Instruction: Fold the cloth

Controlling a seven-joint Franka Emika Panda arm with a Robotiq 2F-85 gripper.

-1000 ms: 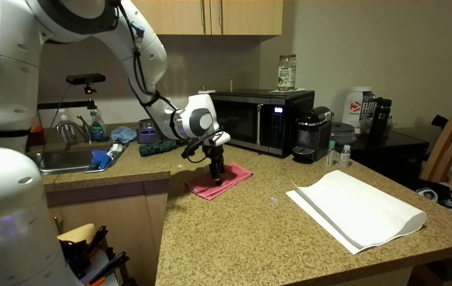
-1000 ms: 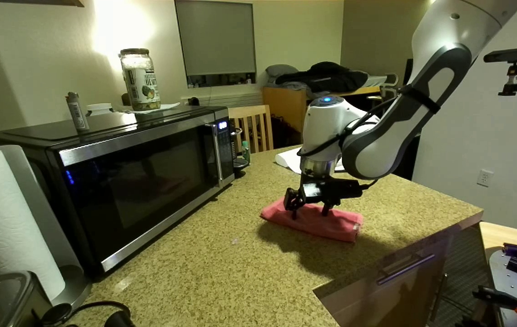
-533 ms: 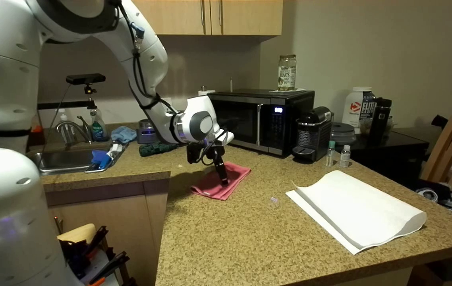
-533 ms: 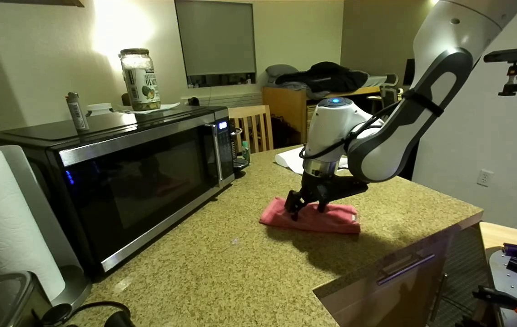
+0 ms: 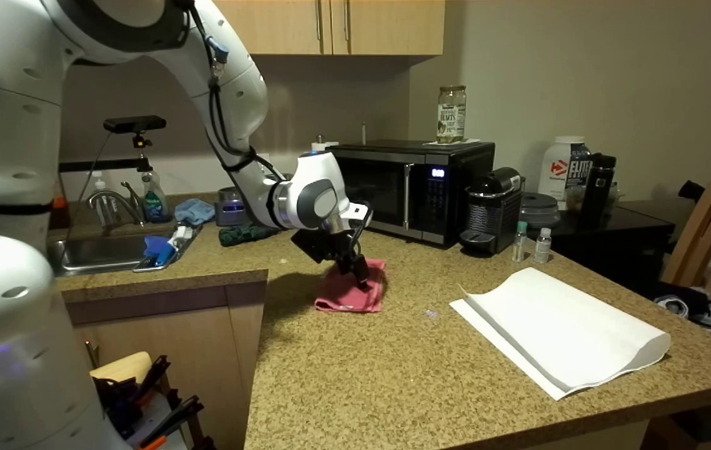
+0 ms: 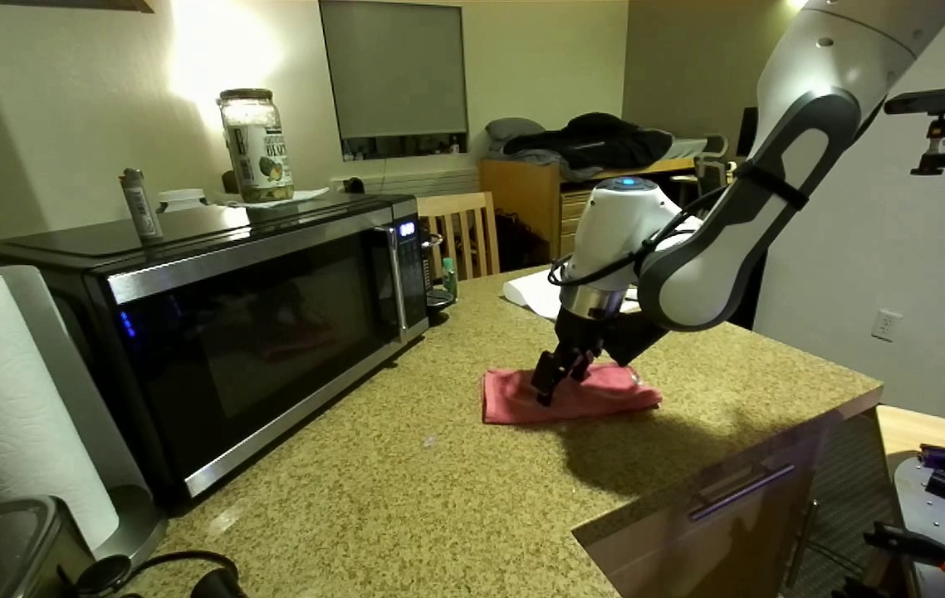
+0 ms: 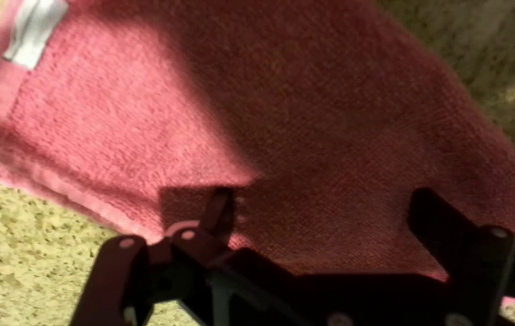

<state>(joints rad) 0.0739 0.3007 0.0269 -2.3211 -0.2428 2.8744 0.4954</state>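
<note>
The pink-red cloth (image 5: 344,299) lies flat on the speckled counter, beneath my gripper (image 5: 358,282). In an exterior view, the same cloth (image 6: 609,397) looks layered and longish, with a small white tag at its far right end. My gripper (image 6: 564,386) tilts down onto it, its fingertips at or on the fabric. Seen from the wrist, the cloth (image 7: 117,131) fills most of the picture, its white tag (image 7: 35,31) at upper left. There the jaws of my gripper (image 7: 321,201) stand wide apart, with flat cloth below the gap and no fabric pinched.
A large white folded sheet (image 5: 565,331) lies farther along the counter. Behind the cloth stands a black microwave (image 5: 405,187), beside a coffee machine (image 5: 492,212) and small bottles (image 5: 541,245). The sink (image 5: 102,253) and a dark green cloth (image 5: 248,234) are to the left.
The gripper has turned and tilted over while staying on the cloth. Along with it the cloth has rotated on the counter, its edges now lying at a different angle. The jaws have stayed apart.
</note>
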